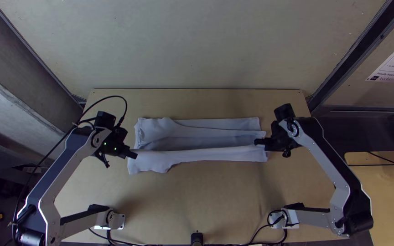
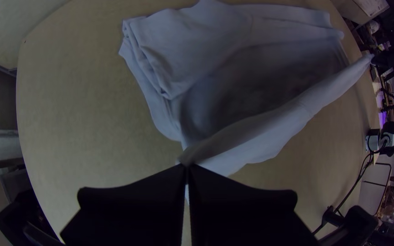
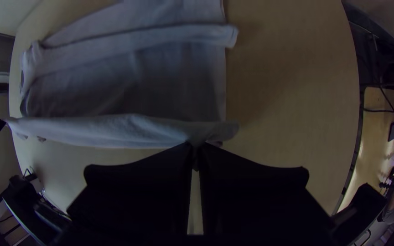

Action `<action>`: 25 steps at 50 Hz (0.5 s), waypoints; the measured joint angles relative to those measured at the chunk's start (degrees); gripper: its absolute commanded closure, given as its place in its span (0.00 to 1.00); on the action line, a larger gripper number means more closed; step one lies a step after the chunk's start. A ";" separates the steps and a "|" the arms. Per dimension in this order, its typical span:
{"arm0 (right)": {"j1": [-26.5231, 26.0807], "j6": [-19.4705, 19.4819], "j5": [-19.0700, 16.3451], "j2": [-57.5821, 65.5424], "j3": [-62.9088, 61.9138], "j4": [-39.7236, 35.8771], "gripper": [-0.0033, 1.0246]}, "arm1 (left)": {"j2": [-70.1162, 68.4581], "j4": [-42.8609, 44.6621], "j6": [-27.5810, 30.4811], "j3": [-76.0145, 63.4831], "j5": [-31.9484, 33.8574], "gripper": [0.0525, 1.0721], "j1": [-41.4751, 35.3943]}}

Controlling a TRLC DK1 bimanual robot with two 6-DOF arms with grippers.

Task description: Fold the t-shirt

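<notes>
In the top view the pale t-shirt (image 1: 197, 155) lies as a wide folded strip across the table, its near edge raised between my grippers. My left gripper (image 1: 133, 154) is at the near left corner, my right gripper (image 1: 258, 142) at the near right. Seen from the left wrist, the t-shirt (image 2: 270, 132) runs up to my left gripper (image 2: 187, 167), shut on its edge. From the right wrist, the raised t-shirt edge (image 3: 115, 130) ends at my right gripper (image 3: 197, 148), whose fingers are shut on it. Bunched layers lie at the strip's left end.
Bare wooden table (image 1: 197, 196) stretches between the t-shirt and the arms' bases. A pale wall (image 1: 192, 45) rises behind the table's far edge. Cables loop near both bases, and a small black post (image 1: 197, 238) stands at the near edge.
</notes>
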 measured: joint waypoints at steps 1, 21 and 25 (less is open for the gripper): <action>-0.15 -0.13 0.17 0.61 0.61 0.11 0.97 | 0.72 0.00 0.09 0.57 0.00 0.97 0.02; -1.07 -2.21 1.05 13.18 12.35 1.70 0.97 | 14.36 2.32 4.79 12.55 0.00 0.97 0.98; -1.07 -2.54 1.27 15.52 14.47 1.73 0.97 | 17.25 2.43 5.64 15.47 -0.02 0.97 1.46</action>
